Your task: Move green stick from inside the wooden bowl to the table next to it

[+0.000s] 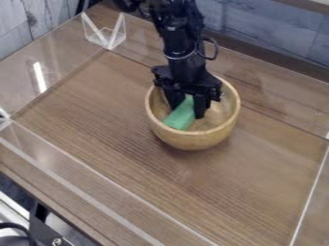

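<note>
The wooden bowl [195,130] stands near the middle of the table [103,125], round and light tan. Inside it the green stick [182,116] lies tilted, its upper end between the fingers of my black gripper [188,99]. The gripper reaches straight down into the bowl and is shut on the stick's upper end. The stick's lower end points to the bowl's front left. The arm comes down from the upper middle of the view and hides the bowl's far rim.
Clear plastic walls [38,77] run around the table's edges. A clear plastic stand [103,32] sits at the back left corner. Bare wood-grain surface lies to the left and in front of the bowl.
</note>
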Robot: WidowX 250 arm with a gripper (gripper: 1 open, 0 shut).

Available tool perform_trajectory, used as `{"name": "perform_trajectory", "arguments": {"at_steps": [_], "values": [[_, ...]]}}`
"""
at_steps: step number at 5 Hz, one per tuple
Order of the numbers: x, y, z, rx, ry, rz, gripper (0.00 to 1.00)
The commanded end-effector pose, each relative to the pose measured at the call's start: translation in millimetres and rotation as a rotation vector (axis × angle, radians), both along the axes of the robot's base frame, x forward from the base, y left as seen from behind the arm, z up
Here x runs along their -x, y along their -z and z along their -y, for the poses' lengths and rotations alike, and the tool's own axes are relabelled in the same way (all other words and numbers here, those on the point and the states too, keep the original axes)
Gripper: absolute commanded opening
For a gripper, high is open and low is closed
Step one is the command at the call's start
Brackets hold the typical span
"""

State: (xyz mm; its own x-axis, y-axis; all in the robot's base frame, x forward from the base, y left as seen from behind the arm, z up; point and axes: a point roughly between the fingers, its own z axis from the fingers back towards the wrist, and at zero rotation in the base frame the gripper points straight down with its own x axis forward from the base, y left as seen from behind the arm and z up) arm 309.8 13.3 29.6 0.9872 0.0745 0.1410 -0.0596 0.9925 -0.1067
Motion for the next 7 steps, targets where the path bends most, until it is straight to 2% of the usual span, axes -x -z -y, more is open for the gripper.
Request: {"name": "perform_trajectory", "arguments": {"at_steps": [1,2,5,6,7], "values": [[5.4,12.4,14.5,0.003,0.039,-0.016,0.00],[6.0,4.4,10.7,0.006,0.023,-0.018,0.00],[-3.2,-60.3,10.7,0.032,0.050,0.035,0.00],[4.8,-82.2,8.4,0.038,0.030,0.054,0.00],[16.7,-91.9,22.4,0.042,0.033,0.059,0.00]]}}
